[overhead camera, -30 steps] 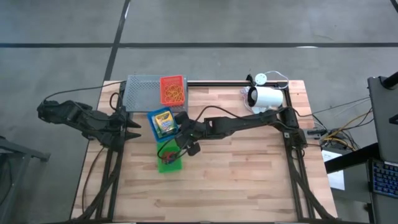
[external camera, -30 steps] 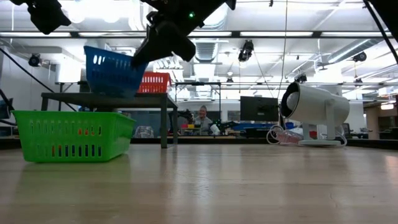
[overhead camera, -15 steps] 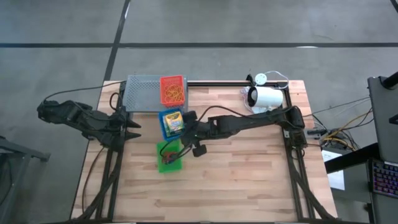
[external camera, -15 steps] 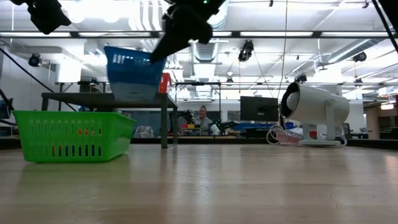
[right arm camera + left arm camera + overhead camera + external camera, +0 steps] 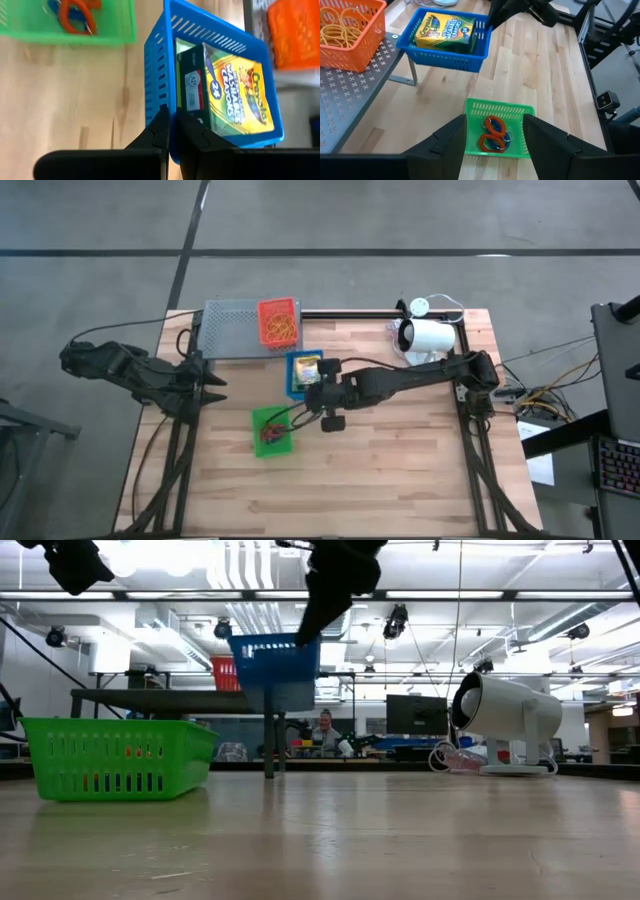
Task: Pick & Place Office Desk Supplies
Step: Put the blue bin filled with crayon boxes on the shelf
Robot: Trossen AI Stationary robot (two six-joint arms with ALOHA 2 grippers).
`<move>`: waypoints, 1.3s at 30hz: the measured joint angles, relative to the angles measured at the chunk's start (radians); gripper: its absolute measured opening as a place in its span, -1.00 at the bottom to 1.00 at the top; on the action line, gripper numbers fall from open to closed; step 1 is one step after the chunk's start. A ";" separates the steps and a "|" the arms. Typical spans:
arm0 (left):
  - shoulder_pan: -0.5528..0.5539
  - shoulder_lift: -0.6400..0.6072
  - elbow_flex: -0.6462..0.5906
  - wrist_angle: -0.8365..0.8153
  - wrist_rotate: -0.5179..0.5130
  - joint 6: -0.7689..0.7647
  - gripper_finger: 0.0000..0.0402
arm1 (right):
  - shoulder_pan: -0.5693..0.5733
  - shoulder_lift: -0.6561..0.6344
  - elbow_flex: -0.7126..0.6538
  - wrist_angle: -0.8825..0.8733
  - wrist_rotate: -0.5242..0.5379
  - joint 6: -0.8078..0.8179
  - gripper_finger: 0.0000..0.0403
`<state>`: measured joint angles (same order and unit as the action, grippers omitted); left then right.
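The right gripper (image 5: 322, 385) is clamped on the wall of the blue basket (image 5: 303, 375) and holds it up in the air, over the middle of the bench (image 5: 400, 470) toward the back edge. A crayon box (image 5: 448, 31) lies inside the basket. I think the job now is to carry the basket to its spot and set it down. The grip is only on one thin wall, so it is best to move slowly and keep the basket flat. If it tips, the crayon box could slide out. It should come down softly, with room around it, not on the green basket (image 5: 271, 431).

The green basket sits on the bench near the front left and holds red and blue loops (image 5: 494, 134). The orange basket (image 5: 279, 323) with thin rubber bands (image 5: 337, 33) sits on the grey rack (image 5: 230, 328) at the back left corner.

The left gripper (image 5: 495, 131) waits over the left part of the bench with its jaws apart, holding nothing.

Where the blue basket should go does not show. Its bottom is hidden from above. The white lamp (image 5: 428, 336) stands at the back right corner.
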<state>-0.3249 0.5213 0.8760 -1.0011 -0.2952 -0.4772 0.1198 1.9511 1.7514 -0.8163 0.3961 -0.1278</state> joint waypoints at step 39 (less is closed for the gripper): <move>0.000 0.000 0.000 0.001 0.000 0.000 0.00 | -0.179 -0.392 -0.628 0.527 0.045 -0.312 -0.96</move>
<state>-0.3248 0.5209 0.8758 -1.0006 -0.2952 -0.4770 -0.0590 1.5591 1.1236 -0.2898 0.4412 -0.4395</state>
